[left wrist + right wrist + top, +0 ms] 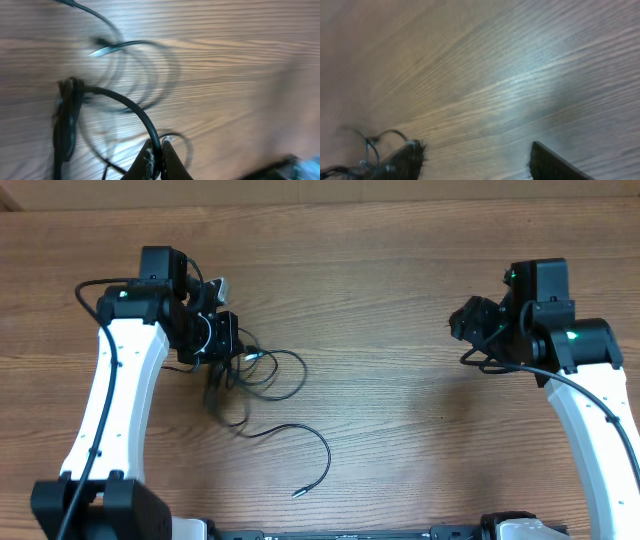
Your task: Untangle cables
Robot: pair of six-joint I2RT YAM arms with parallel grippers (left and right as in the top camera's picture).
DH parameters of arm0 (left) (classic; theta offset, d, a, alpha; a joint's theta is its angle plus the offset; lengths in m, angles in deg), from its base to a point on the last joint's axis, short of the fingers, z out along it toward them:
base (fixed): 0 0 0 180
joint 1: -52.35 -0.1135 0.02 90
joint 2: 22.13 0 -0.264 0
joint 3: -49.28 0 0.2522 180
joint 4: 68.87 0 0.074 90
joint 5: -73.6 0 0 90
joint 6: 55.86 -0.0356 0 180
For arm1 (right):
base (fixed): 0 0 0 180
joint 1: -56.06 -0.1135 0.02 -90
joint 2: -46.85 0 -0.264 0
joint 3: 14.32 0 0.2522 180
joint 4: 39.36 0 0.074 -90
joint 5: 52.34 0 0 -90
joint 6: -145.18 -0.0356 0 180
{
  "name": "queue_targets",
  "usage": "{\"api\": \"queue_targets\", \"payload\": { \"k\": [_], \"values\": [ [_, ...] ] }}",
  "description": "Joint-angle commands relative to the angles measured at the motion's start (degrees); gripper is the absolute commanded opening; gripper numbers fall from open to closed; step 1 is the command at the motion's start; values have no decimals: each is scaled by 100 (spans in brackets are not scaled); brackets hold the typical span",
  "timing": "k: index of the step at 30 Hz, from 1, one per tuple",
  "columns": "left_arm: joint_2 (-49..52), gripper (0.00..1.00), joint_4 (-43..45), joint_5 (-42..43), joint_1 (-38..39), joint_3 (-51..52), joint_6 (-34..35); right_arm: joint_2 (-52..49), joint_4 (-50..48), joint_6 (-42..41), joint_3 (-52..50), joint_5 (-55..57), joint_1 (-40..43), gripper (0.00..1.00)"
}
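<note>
Left fingers [175, 167] are clamped on one cable [131, 107]; the tangled cables [216, 392] hang from them. Right fingers [555, 165] stand apart, empty, well away across the desk.

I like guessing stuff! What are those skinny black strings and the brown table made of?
The skinny black strings look like rubbery plastic-coated wire: smooth, bending in loose loops, with a shiny metal-looking tip. The brown table looks like wood or wood-print laminate: streaky grain lines.
</note>
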Motion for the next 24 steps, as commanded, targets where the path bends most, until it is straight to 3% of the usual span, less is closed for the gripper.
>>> {"api": "queue_targets", "payload": {
  "k": [1,8,12,19,24],
  "values": [
    [-350,4,81,1231,98,7,-9,-219,57,-26,-125,-269,0,72],
    [-492,4,531,2992,455,4,-415,-501,-35,1458,-127,-3016,-96,77],
    [-636,4,1172,3554,708,2,-273,-540,-63,1784,-127,-3617,-258,82],
    [-1086,4,2444,3512,1257,2,715,-540,-570,1768,-127,-4223,-638,91],
    [-1235,4,2898,3027,1727,2,1113,-540,-1215,1093,-127,-4194,-975,94]
  ]
}}
